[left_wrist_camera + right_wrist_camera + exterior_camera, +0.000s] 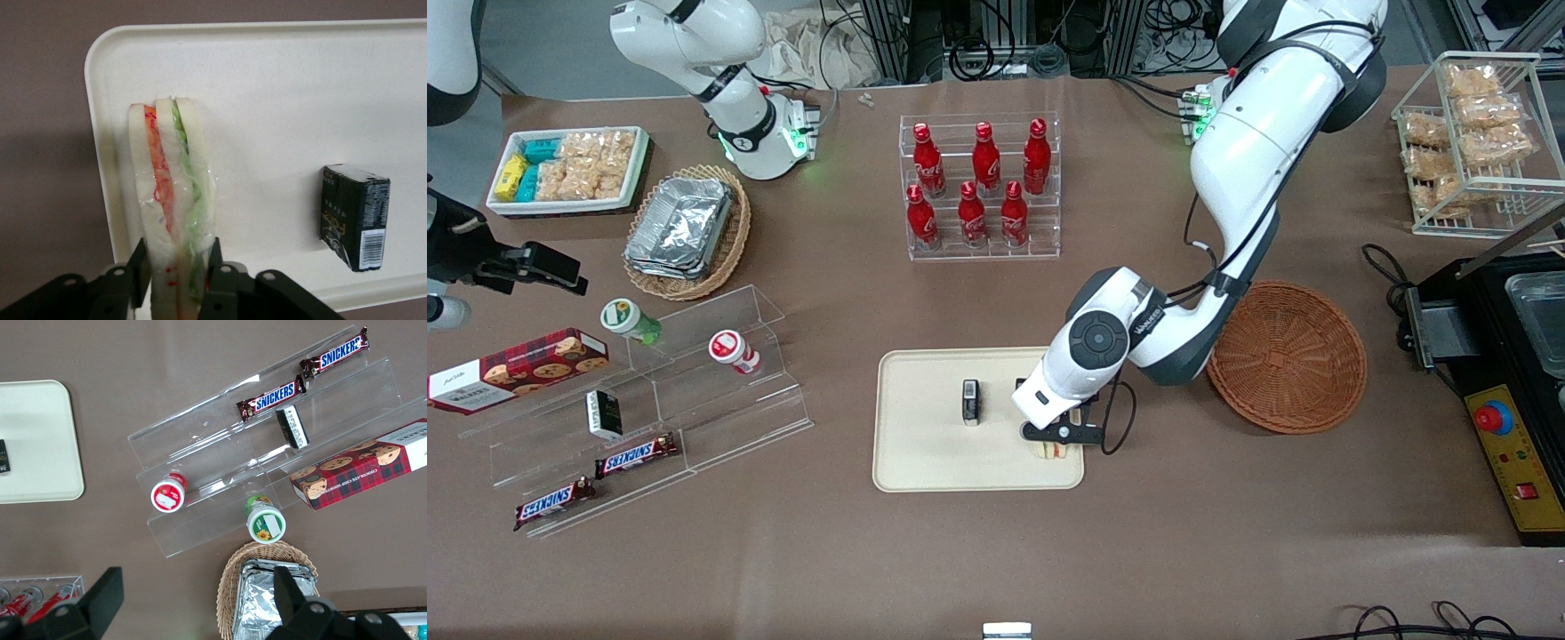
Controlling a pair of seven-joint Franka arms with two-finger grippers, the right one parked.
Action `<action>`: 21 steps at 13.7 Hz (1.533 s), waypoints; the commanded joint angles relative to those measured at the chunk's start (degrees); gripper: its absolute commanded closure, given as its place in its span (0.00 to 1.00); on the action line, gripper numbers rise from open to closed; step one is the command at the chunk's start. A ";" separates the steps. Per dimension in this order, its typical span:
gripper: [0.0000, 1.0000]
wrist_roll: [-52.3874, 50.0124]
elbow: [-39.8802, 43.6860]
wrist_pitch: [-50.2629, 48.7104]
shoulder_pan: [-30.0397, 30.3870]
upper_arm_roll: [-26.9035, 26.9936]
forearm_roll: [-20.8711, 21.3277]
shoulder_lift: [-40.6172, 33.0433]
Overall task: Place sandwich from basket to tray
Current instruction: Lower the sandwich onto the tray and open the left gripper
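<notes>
The sandwich (175, 200), clamped upright between the fingers of the gripper (177, 273), hangs over the tray (280, 87) corner nearest the basket (1288, 356), seemingly for release.

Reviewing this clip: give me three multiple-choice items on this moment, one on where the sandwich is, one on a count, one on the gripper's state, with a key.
1. Where is the sandwich?
A. In the reddish-brown basket
B. Over the cream tray, near its edge toward the basket
C. On the clear stepped shelf

2. How many red bottles stand in the clear rack?
A. Four
B. Six
C. Eight

3. What is the gripper doing?
A. Shut on the sandwich
B. Open above the bare table
C. Shut on the small black box

Key:
1 B, the wrist view shows the sandwich against the tray surface, and the basket is empty.
2 B, three bottles stand in each of two rows.
3 A, a finger presses each bread face of the sandwich while the box lies apart on the tray.
</notes>
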 commanded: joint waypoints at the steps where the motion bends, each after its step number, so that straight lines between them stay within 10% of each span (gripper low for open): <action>1: 0.01 -1.21 1.85 -0.43 -0.61 0.34 0.96 0.79; 11: 0.01 -1.48 1.50 -1.57 2.54 0.87 1.05 -5.26; 21: 0.00 -1.04 -26.16 -9.13 12.38 1.31 0.61 -38.55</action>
